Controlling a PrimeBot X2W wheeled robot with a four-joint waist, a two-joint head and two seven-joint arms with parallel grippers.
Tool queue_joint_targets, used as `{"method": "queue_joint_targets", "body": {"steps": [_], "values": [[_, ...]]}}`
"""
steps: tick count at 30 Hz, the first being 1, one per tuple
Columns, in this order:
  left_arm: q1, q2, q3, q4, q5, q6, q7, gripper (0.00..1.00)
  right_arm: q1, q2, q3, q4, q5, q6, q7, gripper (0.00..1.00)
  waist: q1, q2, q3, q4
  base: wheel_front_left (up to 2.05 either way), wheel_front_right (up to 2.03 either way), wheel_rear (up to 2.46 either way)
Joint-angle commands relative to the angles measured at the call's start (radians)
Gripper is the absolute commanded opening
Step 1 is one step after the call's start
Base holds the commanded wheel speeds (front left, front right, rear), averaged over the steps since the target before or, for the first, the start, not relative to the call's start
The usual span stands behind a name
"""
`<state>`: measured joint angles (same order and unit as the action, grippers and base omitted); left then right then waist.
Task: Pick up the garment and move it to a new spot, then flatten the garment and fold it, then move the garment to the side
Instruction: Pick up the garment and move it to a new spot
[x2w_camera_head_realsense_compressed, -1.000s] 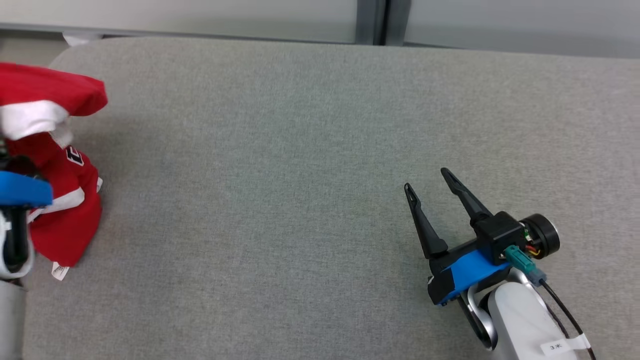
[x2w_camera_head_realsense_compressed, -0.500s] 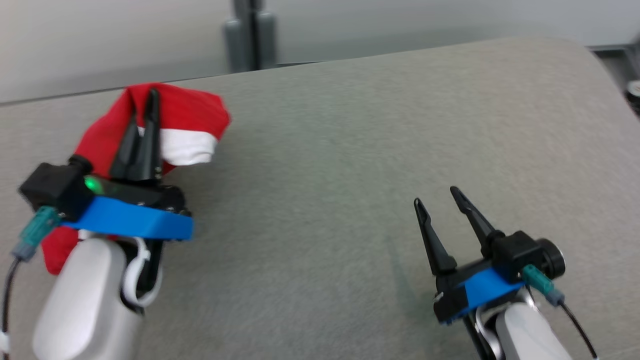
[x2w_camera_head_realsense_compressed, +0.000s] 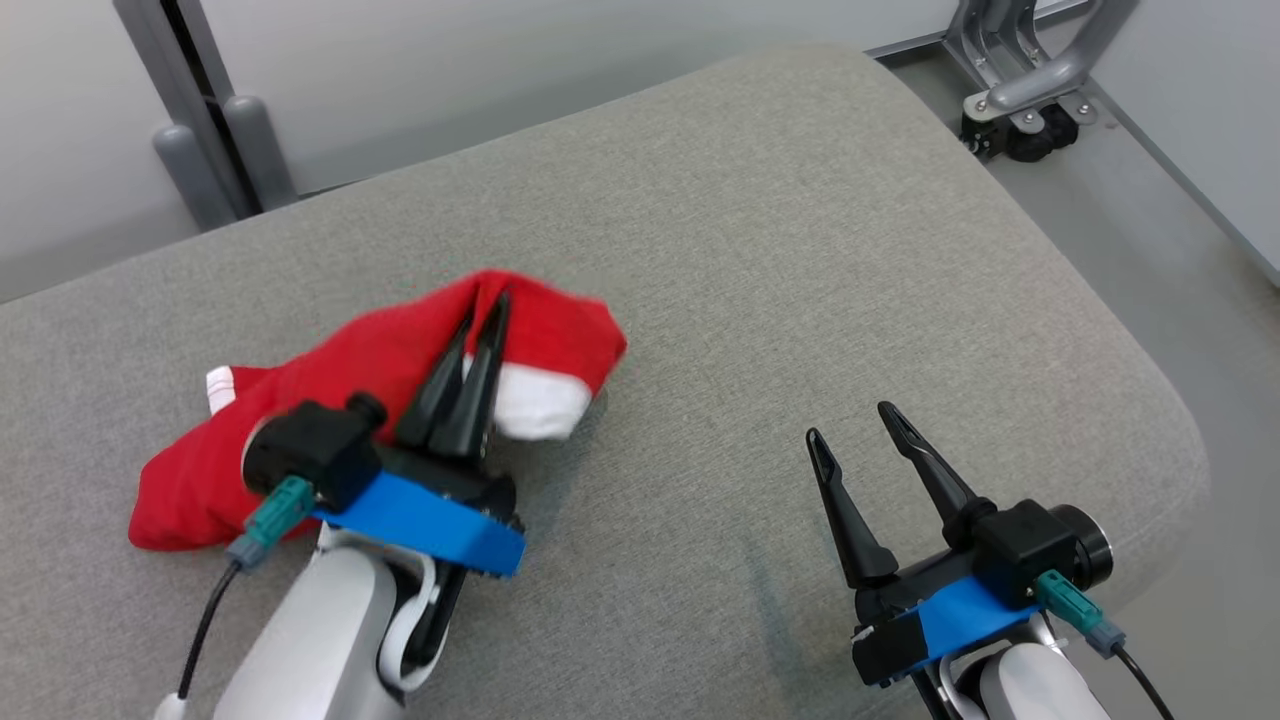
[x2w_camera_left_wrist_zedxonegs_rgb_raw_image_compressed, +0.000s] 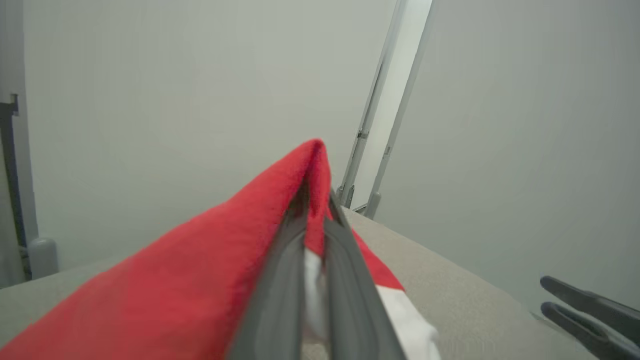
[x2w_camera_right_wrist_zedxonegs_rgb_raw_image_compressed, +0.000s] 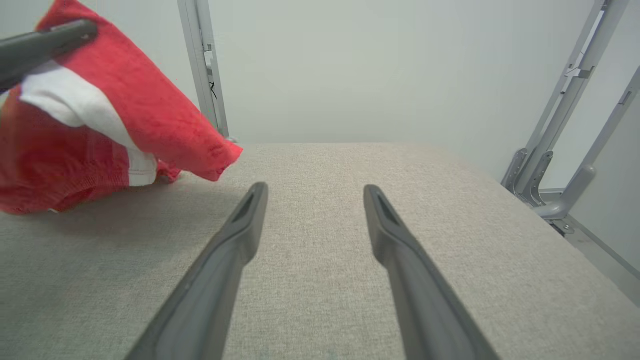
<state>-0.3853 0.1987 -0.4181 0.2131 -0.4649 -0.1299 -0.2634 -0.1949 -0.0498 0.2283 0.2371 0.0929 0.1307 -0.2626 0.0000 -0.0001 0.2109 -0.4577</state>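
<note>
Two grippers are up over the grey padded table (x2w_camera_head_realsense_compressed: 760, 250), and we start from its left side. Above the table's left half, the left gripper (x2w_camera_head_realsense_compressed: 489, 305) has its jaws pinched tight on the red garment (x2w_camera_head_realsense_compressed: 370, 360), the fabric clamped right at the fingertips. The head view has the cloth draped from that pinch back toward the table's left edge. Its low end rests on the padding, and a white band (x2w_camera_head_realsense_compressed: 535, 405) hangs just beside the fingers. The left wrist view gets in close: a red fold peaks over the two dark fingers, with white cloth between and below them. The right wrist view takes it side-on, with the lifted end up off the table, the bunched lower part touching it, and a shadow underneath.

Across to the table's right half: the right gripper (x2w_camera_head_realsense_compressed: 851, 421) has its jaws spread wide with nothing between them. It is held over bare padding near the rounded right corner, well apart from the garment.

The table has a grey woven cover and rounded corners. Behind its far-left edge a grey upright post (x2w_camera_head_realsense_compressed: 215, 150) stands against a pale wall (x2w_camera_head_realsense_compressed: 500, 60). Off its far-right corner a grey metal stand (x2w_camera_head_realsense_compressed: 1020, 90) on dark wheels sits on a smooth grey floor (x2w_camera_head_realsense_compressed: 1180, 270).
</note>
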Motion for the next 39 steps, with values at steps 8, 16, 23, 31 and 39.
{"method": "queue_joint_targets", "body": {"steps": [8,16,23,31,39], "values": [[0.067,0.019,0.114,0.149,0.069,0.001,-0.002,1.00,0.005,-0.002,0.000,-0.013,0.025,0.000,-0.004,1.00,0.0000,0.0001,-0.025,0.116,0.00,0.00,0.00],[0.149,0.018,0.279,0.184,0.121,0.002,-0.002,1.00,-0.006,-0.003,-0.024,0.021,0.034,0.000,-0.003,1.00,0.0000,0.0001,-0.088,0.271,0.00,0.00,0.00],[0.279,-0.021,0.424,0.178,0.213,0.005,-0.002,1.00,0.012,-0.003,-0.051,0.079,0.042,0.000,-0.003,1.00,0.0000,0.0001,-0.167,0.358,0.00,0.00,0.00],[0.411,-0.076,0.490,0.150,0.290,-0.002,-0.002,1.00,0.055,-0.003,-0.070,0.113,0.047,0.000,-0.003,1.00,0.0000,0.0001,-0.208,0.360,0.00,0.00,0.00],[0.427,-0.106,0.484,0.146,0.315,-0.001,-0.002,1.00,0.070,-0.002,-0.077,0.132,0.024,0.000,-0.003,1.00,0.0000,0.0001,-0.208,0.362,0.00,0.00,0.00]]}}
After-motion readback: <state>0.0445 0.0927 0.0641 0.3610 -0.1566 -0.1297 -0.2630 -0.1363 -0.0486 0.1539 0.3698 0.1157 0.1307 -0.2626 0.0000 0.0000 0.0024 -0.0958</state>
